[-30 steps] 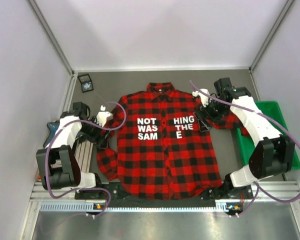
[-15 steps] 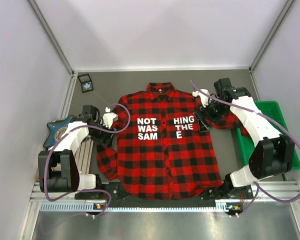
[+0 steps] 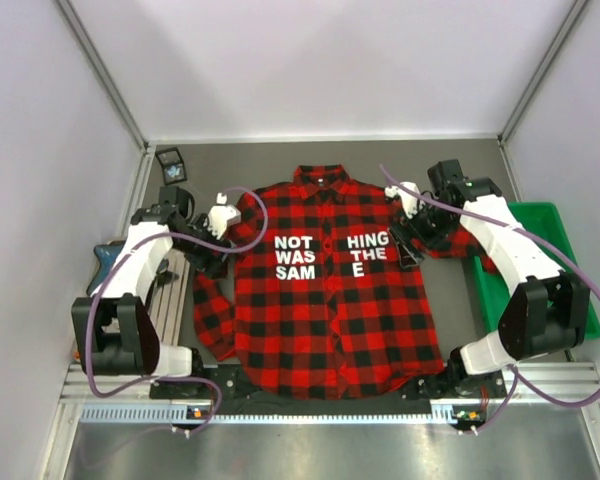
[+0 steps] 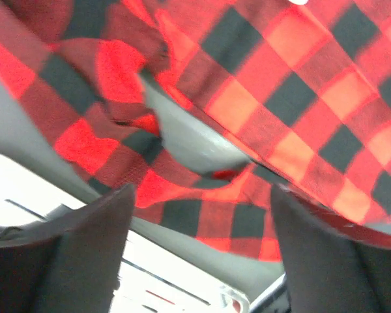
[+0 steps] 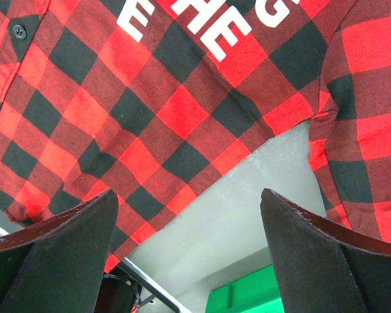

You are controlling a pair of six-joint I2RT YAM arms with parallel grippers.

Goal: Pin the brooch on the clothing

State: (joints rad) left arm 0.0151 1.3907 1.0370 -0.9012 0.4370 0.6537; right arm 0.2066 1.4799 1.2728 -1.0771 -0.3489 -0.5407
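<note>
The left gripper (image 4: pixel 202 192) hovers over the sleeve (image 3: pixel 212 300) on the left-arm side of the clothing (image 3: pixel 325 310), around the middle of its length. Its two fingers (image 4: pixel 85 248) stand apart with a clear gap between them. Crumpled plaid and a patch of gray table (image 4: pixel 189 140) show through that gap, and nothing is clamped. Whether the tips touch the cloth cannot be told.

The right gripper (image 5: pixel 190 195) hangs over the other side of the shirt, where the sleeve meets the body, just beside the white lettering. Its fingers (image 5: pixel 58 254) are spread wide. They hold nothing and touch nothing.

The brooch (image 3: pixel 170 172) is not on the shirt. It lies in a small black box (image 3: pixel 167 152) on the table, beyond the shirt's collar corner on the left-arm side, apart from the cloth.

Counted: one shirt lying flat with its front up, one brooch, one black box and two grippers with two fingers each. One green bin (image 3: pixel 570 290) lies off the shirt's right-arm sleeve. One dark blue object (image 3: pixel 104 262) sits beyond the left-arm sleeve, partly hidden by the arm.
</note>
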